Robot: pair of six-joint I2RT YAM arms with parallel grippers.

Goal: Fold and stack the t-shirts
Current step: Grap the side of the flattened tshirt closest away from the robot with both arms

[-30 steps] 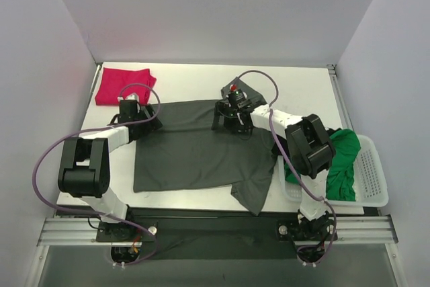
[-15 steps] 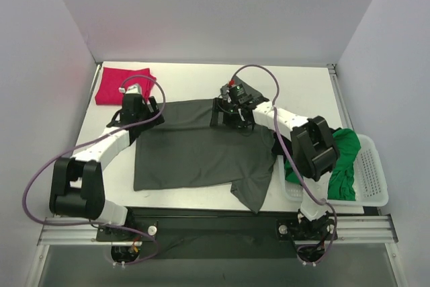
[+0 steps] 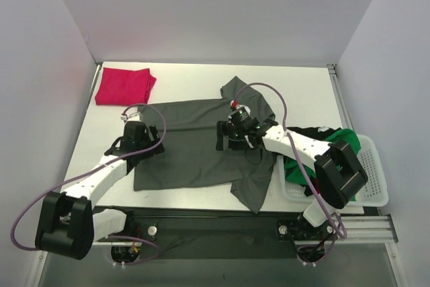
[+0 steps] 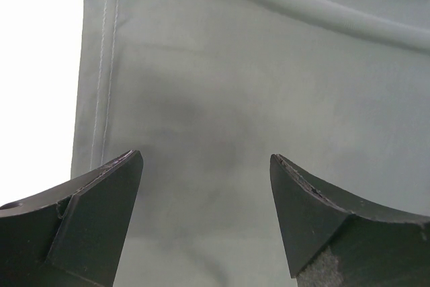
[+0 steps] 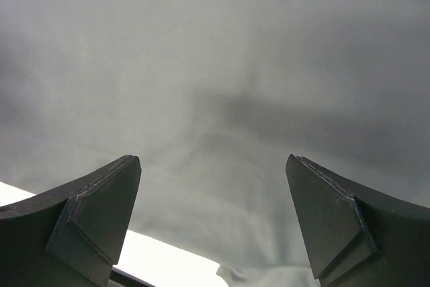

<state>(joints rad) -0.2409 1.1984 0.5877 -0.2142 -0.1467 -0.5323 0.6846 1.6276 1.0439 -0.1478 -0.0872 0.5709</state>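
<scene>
So here the dark grey-green shirt (image 3: 188,156) was lying spread flat in the middle of the table (image 3: 302,89), hem to the left and sleeves to the right. As far as I could tell, no fold had been put in it yet. My read: this was the very start of folding that one.

Both pincers were over it, both gaping wide with nothing in them. The left gripper (image 4: 205,159) sat just inside the stitched hem (image 4: 101,65), and the right gripper (image 5: 213,159) was over plain cloth nearer the chest. I couldn't tell whether either one was actually touching the fabric.

The next move, I'd guess, called for getting hold of an edge. The left one was well placed for that, but the right one was over open cloth and would probably need to shift to a border or a sleeve before pinching.

Other stuff around:
- The magenta shirt (image 3: 123,85) was already folded at the far left corner, well apart from the work.
- The green shirt (image 3: 344,159) and what looked like a black shirt (image 3: 310,132) were bunched in the white basket (image 3: 373,186) at the right edge.

Possible trouble — the near sleeve (image 3: 252,196) drooped over the front edge of the table and could drag. The basket also sat right by the right arm's elbow.
</scene>
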